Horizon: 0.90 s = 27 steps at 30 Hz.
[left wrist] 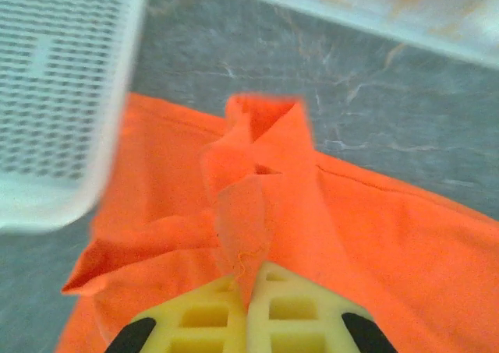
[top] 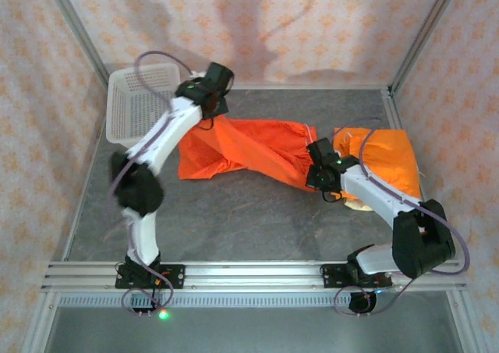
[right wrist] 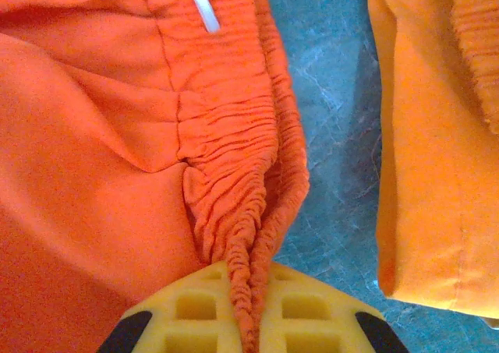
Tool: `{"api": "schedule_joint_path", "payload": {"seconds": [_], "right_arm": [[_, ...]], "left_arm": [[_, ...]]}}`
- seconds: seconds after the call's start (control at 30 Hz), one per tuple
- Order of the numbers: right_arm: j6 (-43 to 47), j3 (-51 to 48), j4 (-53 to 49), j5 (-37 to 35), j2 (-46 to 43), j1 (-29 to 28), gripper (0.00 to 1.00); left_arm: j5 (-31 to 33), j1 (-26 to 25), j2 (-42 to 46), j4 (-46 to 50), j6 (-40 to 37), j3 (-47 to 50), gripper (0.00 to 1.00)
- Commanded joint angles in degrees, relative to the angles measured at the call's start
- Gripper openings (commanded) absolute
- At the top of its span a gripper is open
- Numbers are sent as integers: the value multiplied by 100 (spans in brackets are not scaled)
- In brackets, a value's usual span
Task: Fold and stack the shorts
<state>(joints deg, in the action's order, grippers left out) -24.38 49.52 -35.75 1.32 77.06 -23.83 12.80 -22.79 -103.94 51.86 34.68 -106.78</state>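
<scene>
One pair of bright orange shorts lies spread across the middle of the table. My left gripper is at its far left corner, shut on a pinched-up fold of hem cloth. My right gripper is at the right end, shut on the gathered elastic waistband. A second orange pair lies folded at the right, a hand's width from the waistband. A pale beige edge peeks out from under that folded pair.
A white mesh basket stands at the back left, close beside the left gripper. The enclosure's back wall and metal frame run just behind the shorts. Bare grey tabletop lies in front of the cloth.
</scene>
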Motion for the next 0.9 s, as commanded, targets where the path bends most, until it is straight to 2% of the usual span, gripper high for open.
{"api": "schedule_joint_path", "payload": {"seconds": [0.0, 0.07, 0.2, 0.27, 0.33, 0.4, 0.47, 0.5, 0.57, 0.67, 0.73, 0.87], "right_arm": [[61, 38, -402, -46, -375, 27, 0], [35, -70, -491, 121, -492, 22, 1], [47, -314, -726, 573, -589, 25, 11], [115, -424, -854, 712, -634, 16, 18], [79, -467, -943, 767, -749, -2, 32], [27, -381, -988, 871, -888, -8, 54], [-79, -192, -1026, 796, -1179, -15, 65], [-95, -74, -973, 802, -1282, -9, 69], [-64, 188, -829, 860, -1327, -8, 76], [87, 859, -771, 892, -961, -11, 82], [247, 1430, -740, 916, -372, -14, 86], [338, 2230, -319, 1157, 648, 12, 96]], "left_arm": [[373, -77, 1838, -275, 365, 1557, 0], [457, -83, 2808, -375, 729, 2815, 0], [451, -92, 4469, -468, 1515, 5169, 2], [374, -94, 5108, -473, 1880, 6008, 17], [212, -92, 5678, -652, 2019, 6641, 44], [219, -94, 6065, -734, 1965, 6724, 65], [405, -89, 6323, -800, 1772, 6481, 87], [571, -89, 6346, -893, 1623, 6327, 99], [887, -92, 6140, -1080, 1328, 6000, 100], [1089, -66, 5252, -1240, 912, 5216, 100], [710, -7, 4455, -1476, 656, 4605, 100], [-626, 64, 2829, -2136, 454, 3545, 100]]}}
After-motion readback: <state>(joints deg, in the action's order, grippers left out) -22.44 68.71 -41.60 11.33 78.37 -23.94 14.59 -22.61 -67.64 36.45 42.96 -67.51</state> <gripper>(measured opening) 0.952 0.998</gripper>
